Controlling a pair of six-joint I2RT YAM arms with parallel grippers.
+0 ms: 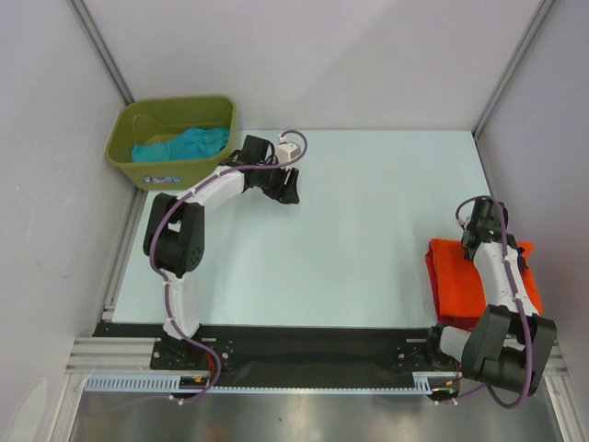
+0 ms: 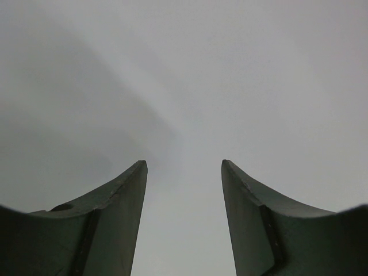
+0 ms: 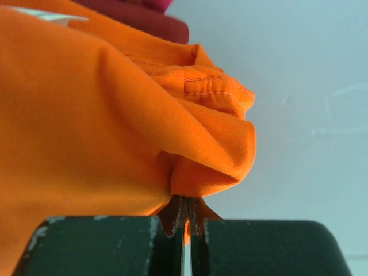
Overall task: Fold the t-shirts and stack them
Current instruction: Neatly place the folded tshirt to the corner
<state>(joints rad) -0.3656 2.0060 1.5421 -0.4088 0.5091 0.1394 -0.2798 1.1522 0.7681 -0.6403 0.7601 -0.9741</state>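
At the table's right edge lies a folded bright orange t-shirt [image 1: 456, 276], partly under my right arm. My right gripper [image 1: 479, 224] [image 3: 187, 215] is shut on a pinched fold of that orange t-shirt [image 3: 86, 115]. A small white label [image 3: 49, 16] shows on the shirt's far side. A dark red t-shirt [image 3: 144, 17] peeks out beyond the orange one in the right wrist view. The teal t-shirt [image 1: 184, 145] lies crumpled in the bin. My left gripper [image 1: 287, 189] [image 2: 184, 167] hangs open over bare table right of the bin, with nothing between its fingers.
The olive-green plastic bin [image 1: 175, 109] stands at the table's back left corner. Grey walls close in the table [image 1: 368, 212] at the back and on both sides. A black rail [image 1: 313, 345] with the arm bases runs along the near edge.
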